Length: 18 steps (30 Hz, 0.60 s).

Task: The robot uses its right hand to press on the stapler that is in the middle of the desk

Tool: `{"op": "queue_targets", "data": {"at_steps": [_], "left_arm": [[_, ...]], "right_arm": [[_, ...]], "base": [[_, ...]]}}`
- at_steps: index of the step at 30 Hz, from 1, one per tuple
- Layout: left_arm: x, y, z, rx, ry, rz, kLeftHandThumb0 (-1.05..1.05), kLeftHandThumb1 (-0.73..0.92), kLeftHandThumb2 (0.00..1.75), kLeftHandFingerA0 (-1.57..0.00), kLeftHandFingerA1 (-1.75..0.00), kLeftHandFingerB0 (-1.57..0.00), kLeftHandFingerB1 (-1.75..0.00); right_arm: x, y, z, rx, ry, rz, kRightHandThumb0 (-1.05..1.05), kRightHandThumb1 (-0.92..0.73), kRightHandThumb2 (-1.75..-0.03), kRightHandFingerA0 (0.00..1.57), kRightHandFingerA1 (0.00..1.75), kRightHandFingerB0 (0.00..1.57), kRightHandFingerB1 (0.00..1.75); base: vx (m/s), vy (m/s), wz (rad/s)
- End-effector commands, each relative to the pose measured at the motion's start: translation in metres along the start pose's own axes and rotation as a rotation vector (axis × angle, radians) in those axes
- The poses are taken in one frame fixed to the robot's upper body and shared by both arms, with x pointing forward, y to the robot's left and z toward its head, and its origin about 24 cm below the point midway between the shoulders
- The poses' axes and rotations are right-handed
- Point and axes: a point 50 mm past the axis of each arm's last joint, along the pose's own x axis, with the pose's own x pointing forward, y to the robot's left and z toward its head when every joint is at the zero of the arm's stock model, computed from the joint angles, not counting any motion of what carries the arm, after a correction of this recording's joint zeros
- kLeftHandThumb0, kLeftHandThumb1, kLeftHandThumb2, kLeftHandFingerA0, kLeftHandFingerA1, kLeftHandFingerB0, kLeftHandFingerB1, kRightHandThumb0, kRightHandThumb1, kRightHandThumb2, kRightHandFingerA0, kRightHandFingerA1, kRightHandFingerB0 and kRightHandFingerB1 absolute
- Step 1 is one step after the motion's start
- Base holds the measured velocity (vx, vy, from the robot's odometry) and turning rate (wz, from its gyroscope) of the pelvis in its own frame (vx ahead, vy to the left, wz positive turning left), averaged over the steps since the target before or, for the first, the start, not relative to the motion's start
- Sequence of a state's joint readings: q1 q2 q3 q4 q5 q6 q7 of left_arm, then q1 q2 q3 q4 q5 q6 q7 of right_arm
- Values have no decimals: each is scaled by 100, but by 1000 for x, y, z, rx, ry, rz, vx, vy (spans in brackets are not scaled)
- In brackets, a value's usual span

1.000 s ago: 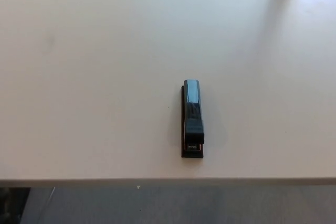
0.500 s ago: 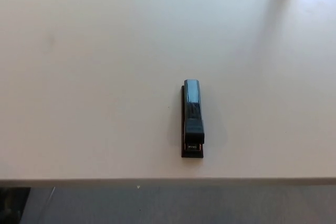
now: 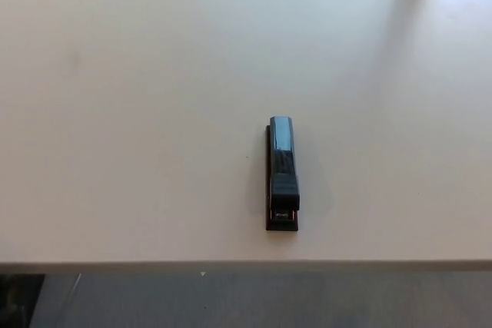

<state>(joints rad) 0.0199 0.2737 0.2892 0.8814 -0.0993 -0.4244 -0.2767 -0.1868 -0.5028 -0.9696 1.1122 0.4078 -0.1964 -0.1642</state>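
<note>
1. Nothing has moved since the earlier frames that I can see: the stapler [image 3: 282,173] lies exactly where it lay a second ago, and my head camera has not shifted either.
2. From my station I see the stapler lying flat on the desk [image 3: 138,113], a little right of the middle of the picture and close to the desk's near edge.
3. Its long axis runs straight away from me, one end toward the near edge and the other toward the far side of the desk.
4. It is dark, with a glossy top arm that catches bluish light along the far half; a reddish-dark base shows along its left side and at the near end.
5. At the near end I can make out a small metal part under the top arm, too small for detail.
6. The desk is pale and plain, with a soft shadow crossing its far right corner.
7. Below the near edge a strip of grey floor [image 3: 254,297] shows.
8. Neither hand is in my view, so I cannot tell how the fingers of either one stand, and the stapler lies untouched.
</note>
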Motion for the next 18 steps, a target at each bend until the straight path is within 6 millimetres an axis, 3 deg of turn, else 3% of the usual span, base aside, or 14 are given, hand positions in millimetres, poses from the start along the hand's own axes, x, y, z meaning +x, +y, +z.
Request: {"op": "queue_targets", "data": {"at_steps": [1, 3, 4, 5, 6, 9, 10, 11, 12, 13, 14, 15, 17, 18], "left_arm": [[4, 12, 14, 46, -51, 10, -76, 66, 105, -8, -52, -5, -48], [5, 11, 14, 45, -51, 5, -77, 66, 106, -5, -50, -4, -47], [5, 11, 14, 49, -48, 0, -78, 67, 106, -3, -49, -6, -47], [5, 11, 14, 51, -46, -1, -78, 67, 106, -3, -49, -6, -47], [5, 12, 13, 58, -46, 0, -72, 66, 109, -5, -51, -4, -48], [4, 12, 13, 50, -48, 14, -72, 66, 107, -5, -50, -3, -48], [4, 12, 13, 50, -47, 15, -71, 65, 107, -5, -50, -4, -48], [4, 12, 13, 46, -46, 13, -74, 66, 106, -4, -50, -4, -47], [4, 12, 12, 49, -44, 9, -71, 65, 107, -3, -49, -4, -47], [4, 11, 12, 53, -36, 5, -78, 66, 105, -3, -49, -5, -47], [4, 11, 12, 49, -37, 4, -78, 66, 106, -2, -49, -5, -47], [4, 12, 12, 49, -39, 2, -79, 66, 106, -1, -48, -6, -46], [3, 12, 12, 49, -44, 3, -71, 66, 108, -2, -50, -4, -47], [3, 14, 12, 49, -46, 11, -73, 66, 107, -5, -51, -3, -48]], "right_arm": [[-11, 10, 103, 168, -550, -79, -68, -74, -103, 24, 49, 0, 19], [-30, 28, 133, 163, -725, 7, -76, -76, -103, 13, 45, 0, 13], [-39, 36, 145, 154, -782, 33, -70, -74, -104, 29, 51, 0, 18], [-43, 39, 149, 151, -803, 42, -70, -74, -104, 29, 51, 0, 18], [-67, 56, 170, 142, -900, 147, -78, -76, -105, 44, 55, 0, 13], [-95, 80, 187, 95, -984, 304, -76, -74, -101, 60, 59, 0, 9], [-104, 86, 190, 92, -994, 391, -62, -82, -64, 66, 42, 0, 11], [-117, 97, 194, 86, -989, 493, -66, -80, -64, 68, 42, 0, 9], [-118, 96, 194, 82, -985, 500, -75, -59, -89, 72, 55, 4, 32], [-130, 106, 199, 81, -998, 592, -65, -81, -64, 67, 42, 0, 1], [-135, 111, 203, 75, -1003, 610, -65, -81, -64, 68, 42, 0, 4], [-142, 117, 208, 78, -1016, 636, -81, -75, -98, 63, 56, 0, 3], [-155, 129, 219, 99, -1047, 751, -79, -77, -98, 64, 58, 0, 0], [-163, 137, 225, 117, -1084, 834, -57, -81, -67, 81, 48, 1, 15]], "base": [[0, 0, 0], [0, 0, 0], [0, 0, 0], [0, 0, 0], [0, 0, 0], [0, 0, 0], [0, 0, 0], [0, 0, 0], [0, 0, 0], [0, 0, 0], [0, 0, 0], [0, 0, 0], [0, 0, 0], [0, 0, 0]]}}
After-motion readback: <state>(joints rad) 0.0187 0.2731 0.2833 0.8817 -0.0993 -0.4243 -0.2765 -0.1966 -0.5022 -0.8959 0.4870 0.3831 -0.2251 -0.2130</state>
